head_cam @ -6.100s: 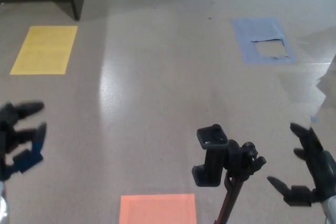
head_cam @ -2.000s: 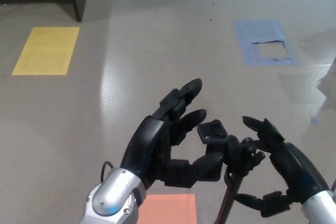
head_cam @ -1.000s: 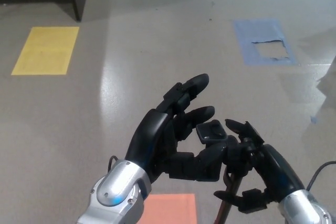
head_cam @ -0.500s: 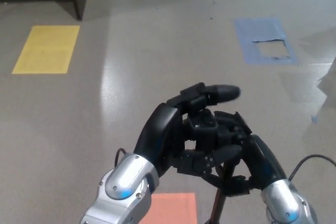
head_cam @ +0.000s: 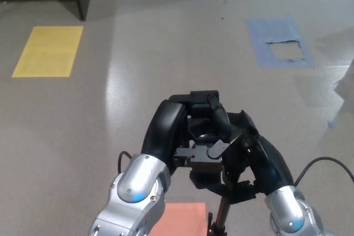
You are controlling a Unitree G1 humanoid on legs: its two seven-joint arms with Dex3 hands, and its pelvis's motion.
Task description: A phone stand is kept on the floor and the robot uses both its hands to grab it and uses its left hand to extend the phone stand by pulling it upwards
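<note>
Glossy grey floor (head_cam: pixel 166 53), yellow patch (head_cam: pixel 47 51), torn blue patch (head_cam: pixel 279 42), left hand (head_cam: pixel 185 131) and right hand (head_cam: pixel 251 153) clasping phone stand (head_cam: pixel 207 161)

You get even, fairly bright indoor light from overhead. A pale sheen runs down the floor (head_cam: pixel 138 70), right of the yellow patch (head_cam: pixel 47 51) and left of the blue patch (head_cam: pixel 279 42). Above the yellow patch the top left corner falls into deep shadow. The picture is soft throughout, with little fine detail. The black hands, left (head_cam: pixel 185 131) and right (head_cam: pixel 251 153), merge into one dark mass, so you can barely separate fingers. Highlights glint on the silver wrists below them.
</note>
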